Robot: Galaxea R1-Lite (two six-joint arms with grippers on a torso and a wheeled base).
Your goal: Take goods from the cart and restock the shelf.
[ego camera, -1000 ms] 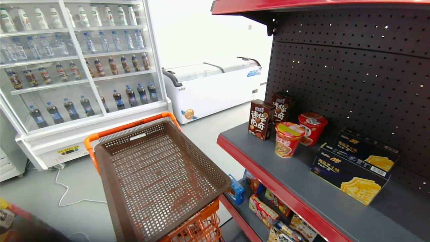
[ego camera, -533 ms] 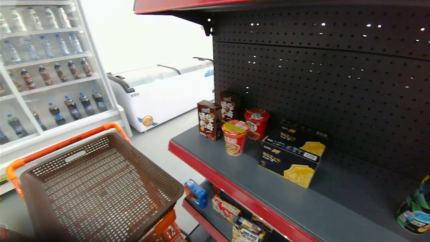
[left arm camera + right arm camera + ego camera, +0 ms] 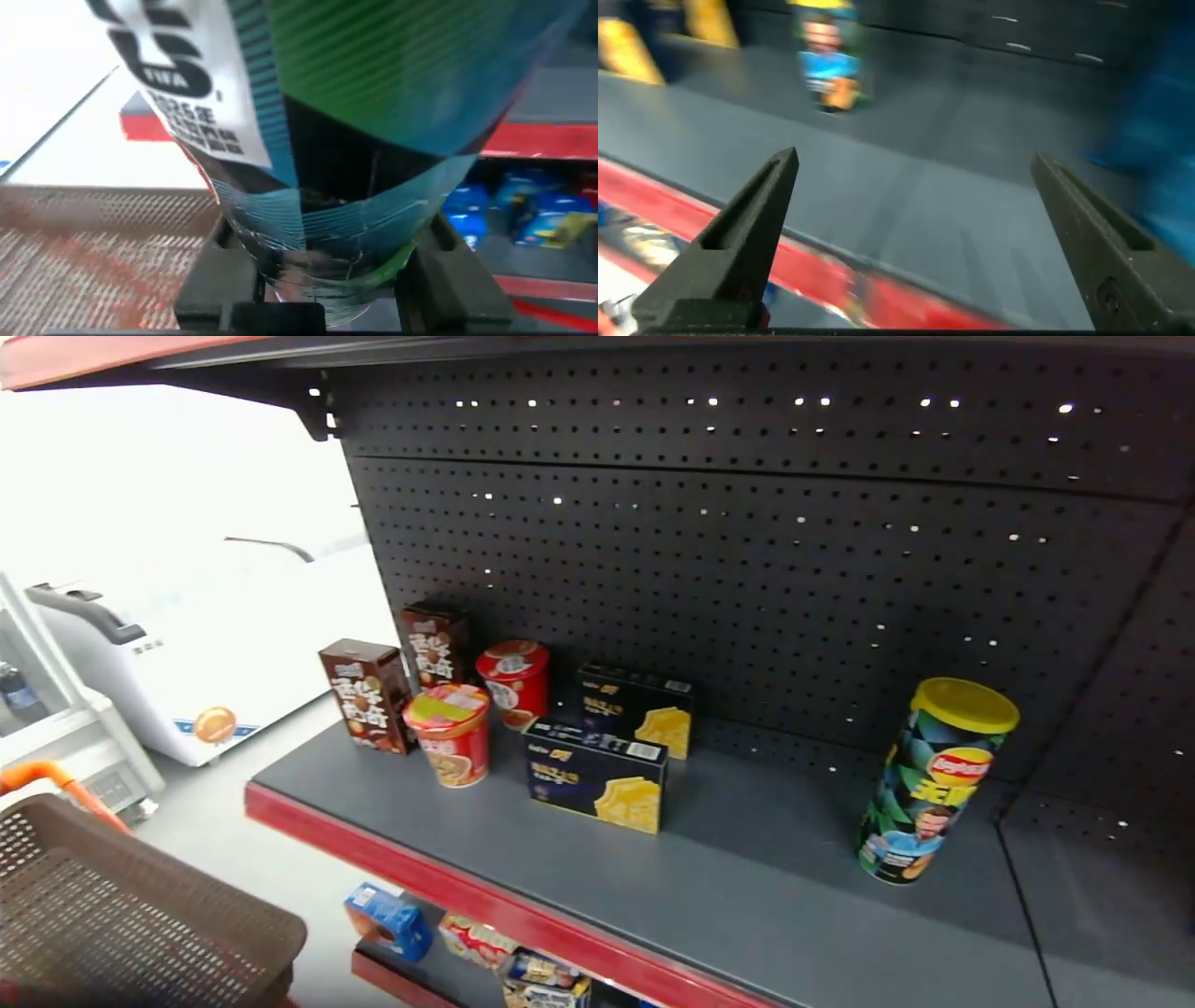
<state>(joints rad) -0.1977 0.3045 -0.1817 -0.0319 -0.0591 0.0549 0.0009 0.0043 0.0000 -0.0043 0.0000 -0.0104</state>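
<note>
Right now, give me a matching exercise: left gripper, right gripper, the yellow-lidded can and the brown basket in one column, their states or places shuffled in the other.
1. left gripper
2. right gripper
3. yellow-lidded can
4. brown basket

A. open, holding nothing
B. upright on the shelf
C. shut on a blue-green can
D. beside the shelf, on the robot's left

Pairs: 1-C, 2-A, 3-B, 4-D.

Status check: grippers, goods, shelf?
Left gripper shut on can. Right gripper open, facing shelf. Second can upright on shelf, apart from boxes; bare deck between.
</note>
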